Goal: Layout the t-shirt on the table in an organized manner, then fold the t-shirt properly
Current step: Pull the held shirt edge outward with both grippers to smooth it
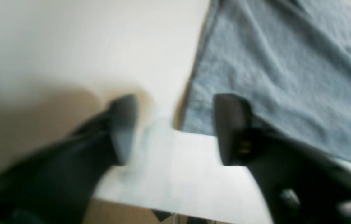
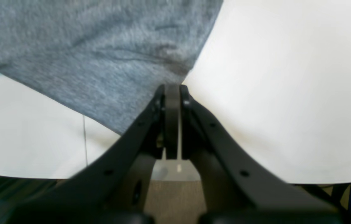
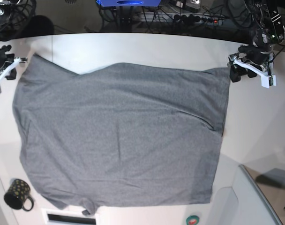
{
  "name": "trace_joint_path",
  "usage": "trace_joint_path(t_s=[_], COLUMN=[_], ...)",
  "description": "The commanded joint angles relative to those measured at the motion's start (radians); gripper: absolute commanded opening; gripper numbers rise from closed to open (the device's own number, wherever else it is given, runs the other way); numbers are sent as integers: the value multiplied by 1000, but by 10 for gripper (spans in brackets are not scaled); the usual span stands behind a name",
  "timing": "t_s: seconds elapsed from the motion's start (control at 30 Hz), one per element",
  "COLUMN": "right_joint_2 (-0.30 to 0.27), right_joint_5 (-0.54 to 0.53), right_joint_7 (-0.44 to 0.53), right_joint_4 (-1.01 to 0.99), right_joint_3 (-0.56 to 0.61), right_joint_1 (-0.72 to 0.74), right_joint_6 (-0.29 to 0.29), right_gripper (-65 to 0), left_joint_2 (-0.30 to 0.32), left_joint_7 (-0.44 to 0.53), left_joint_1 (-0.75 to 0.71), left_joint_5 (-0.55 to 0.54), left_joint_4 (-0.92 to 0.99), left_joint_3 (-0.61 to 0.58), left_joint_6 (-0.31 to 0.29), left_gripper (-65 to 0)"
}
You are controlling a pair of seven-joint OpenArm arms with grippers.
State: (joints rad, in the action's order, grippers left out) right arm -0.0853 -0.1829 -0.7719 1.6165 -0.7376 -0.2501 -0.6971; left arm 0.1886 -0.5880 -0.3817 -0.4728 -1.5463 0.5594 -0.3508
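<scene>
Spreading the t-shirt (image 3: 119,136) flat looks to be the step in hand, and it is most of the way there: the shirt lies broad across the table (image 3: 147,47), with both arms out at its far corners. The right gripper (image 2: 172,93) has its black jaws pressed together, and a corner of grey cloth runs right up to the tips, but I judge it is not pinching that corner, as no cloth between the pads is plainly visible. The left gripper (image 1: 175,127) stands with its jaws apart and nothing between them, the shirt's corner lying just beside one jaw; the view is blurred, so I cannot say whether the cloth touches it. To finish well, I would think the right side should lower its corner gently rather than drop it, drawing outward only enough to take out the slack without dragging the whole shirt. A long diagonal crease runs across the body toward the left arm's side, and the far hem dips unevenly; these want smoothing before any fold. The fabric is soft heather-grey knit, limp, slightly fuzzy, wrinkling easily. The tabletop is smooth, white and hard, with a curved edge and a thin dark seam. A black dotted mug (image 3: 18,193) sits just beside the shirt's near corner.
</scene>
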Motion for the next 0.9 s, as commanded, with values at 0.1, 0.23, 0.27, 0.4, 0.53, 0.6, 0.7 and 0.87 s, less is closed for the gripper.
trace_joint_path(t_s=[0.1, 0.23, 0.27, 0.4, 0.53, 0.6, 0.7, 0.87], right_joint_2=[-15, -15, -15, -15, -15, -15, -15, -15], right_joint_5=[-14, -14, -14, -14, -14, -14, -14, -16], right_joint_7=[16, 16, 16, 16, 16, 16, 16, 16], right_joint_4=[15, 15, 15, 15, 15, 15, 15, 15], right_joint_3=[-3, -3, -3, -3, -3, -3, -3, -3], right_joint_1=[2, -2, -2, -2, -2, -1, 1, -1], right_joint_6=[-1, -1, -1, -1, -1, -1, -1, -1], right_gripper=[-642, -644, -644, -645, -645, -645, -645, -647], left_joint_2=[15, 12, 12, 12, 15, 18, 18, 13], left_joint_7=[30, 30, 30, 30, 30, 32, 32, 32], left_joint_1=[39, 77, 86, 122, 137, 137, 138, 151], left_joint_5=[-10, -8, -8, -8, -7, -7, -7, -7], left_joint_4=[31, 93, 112, 185, 208, 208, 208, 220], left_joint_3=[8, 6, 6, 6, -16, -48, -74, -85], left_joint_6=[-66, -66, -66, -66, -66, -66, -66, -66], left_gripper=[-216, -216, -217, -217, -219, -227, -346, -541])
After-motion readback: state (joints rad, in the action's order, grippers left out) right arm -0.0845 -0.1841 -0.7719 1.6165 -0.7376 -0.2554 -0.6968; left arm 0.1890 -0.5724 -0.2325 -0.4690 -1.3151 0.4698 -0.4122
